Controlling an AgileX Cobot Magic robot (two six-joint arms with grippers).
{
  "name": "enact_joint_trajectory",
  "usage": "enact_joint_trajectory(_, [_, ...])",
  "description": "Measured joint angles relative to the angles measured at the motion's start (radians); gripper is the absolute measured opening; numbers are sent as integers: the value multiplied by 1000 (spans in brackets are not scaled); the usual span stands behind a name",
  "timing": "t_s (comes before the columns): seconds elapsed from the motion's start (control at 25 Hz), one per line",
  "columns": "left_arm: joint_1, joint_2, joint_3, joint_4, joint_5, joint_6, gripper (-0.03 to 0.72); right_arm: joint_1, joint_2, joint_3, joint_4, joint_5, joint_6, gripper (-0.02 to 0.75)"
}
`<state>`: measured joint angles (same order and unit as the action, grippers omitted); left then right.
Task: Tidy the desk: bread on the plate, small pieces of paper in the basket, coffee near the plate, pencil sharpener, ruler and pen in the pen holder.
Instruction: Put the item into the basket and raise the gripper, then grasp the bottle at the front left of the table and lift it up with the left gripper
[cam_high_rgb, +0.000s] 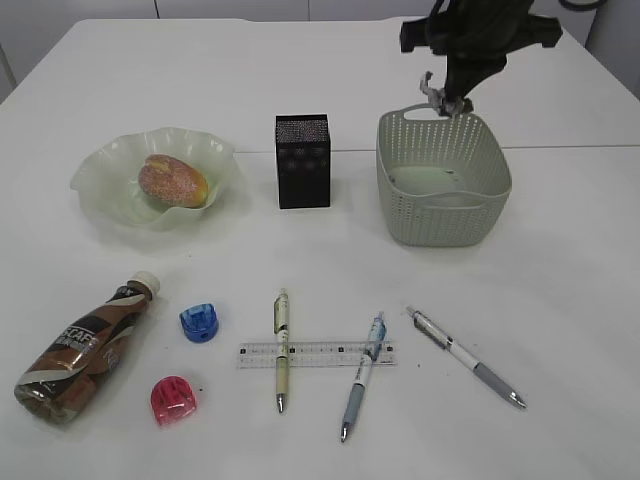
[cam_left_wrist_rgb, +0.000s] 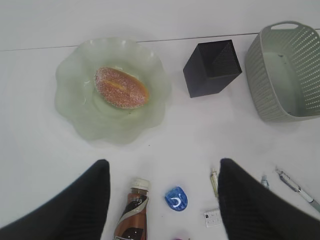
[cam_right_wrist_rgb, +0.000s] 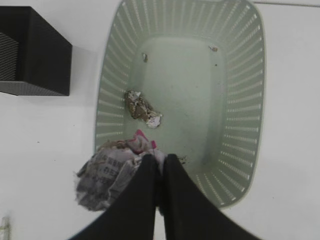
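Observation:
My right gripper (cam_right_wrist_rgb: 160, 159) is shut on a crumpled piece of printed paper (cam_right_wrist_rgb: 107, 177) and hangs over the near rim of the sage-green basket (cam_right_wrist_rgb: 240, 100), with a paper scrap (cam_right_wrist_rgb: 141, 109) on the basket's floor. The bread (cam_high_rgb: 172, 181) lies in the ruffled plate (cam_high_rgb: 100, 190). The coffee (cam_high_rgb: 85, 350) lies on its side at front left. A blue pencil sharpener (cam_high_rgb: 200, 322), a pink one (cam_high_rgb: 174, 398), the ruler (cam_high_rgb: 317, 354) and three pens (cam_high_rgb: 281, 350) lie along the front. The pen holder (cam_high_rgb: 302, 160) stands at centre. My left gripper (cam_left_wrist_rgb: 164, 162) is open and holds nothing, high above the coffee.
One pen lies across the ruler, a second pen (cam_high_rgb: 362, 376) overlaps its right end, and a third pen (cam_high_rgb: 465, 357) lies apart at the right. The desk (cam_high_rgb: 560, 300) is bare white to the right of the basket. The left arm is outside the exterior view.

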<state>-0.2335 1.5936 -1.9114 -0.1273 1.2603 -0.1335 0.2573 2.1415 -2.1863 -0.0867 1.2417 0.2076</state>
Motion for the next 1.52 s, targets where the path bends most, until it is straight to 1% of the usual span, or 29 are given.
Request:
enact_joint_trajectory(0.28, [0,0,0,-4,0,0,496,-30,140,-19,-2,-23,0,0])
enact_joint_trajectory(0.36, [0,0,0,-4,0,0,496,-32,152,-19,-2,-53,0,26])
enact_joint_trajectory(0.4, [0,0,0,-4,0,0,496,-32,155,-19,-2,-68,0,59])
enact_joint_trajectory(0.48, [0,0,0,-4,0,0,496,-34,155,-21,-2,-104,0,162])
enact_joint_trajectory(0.6, [0,0,0,-4,0,0,495,-34,155,-23,-2,-141,0,398])
enact_joint_trajectory(0.68, [0,0,0,-4,0,0,490,-34,155,-23,-2,-152,0,496])
enact_joint_trajectory(0.72, [0,0,0,-4,0,0,489,-34,155,-23,-2,-152,0,522])
enact_joint_trajectory(0.84, [0,0,0,-6,0,0,487,-34,155,-29,-4,-110,0,552])
enact_joint_trajectory(0.96, [0,-6,0,-8,0,0,486,-34,155,-55,-4,-25,-8,554])
enact_joint_trajectory(1.12, [0,-40,0,-8,0,0,486,-34,155,-63,-4,-7,-16,554])
enact_joint_trajectory(1.24, [0,-66,6,-6,0,7,486,-34,144,-63,23,-2,-19,554])
enact_joint_trajectory(1.36, [0,-101,73,-5,0,14,486,-34,107,-58,50,0,-58,555])
enact_joint_trajectory(1.52, [0,-140,250,29,0,24,486,-34,2,9,72,0,-89,556])
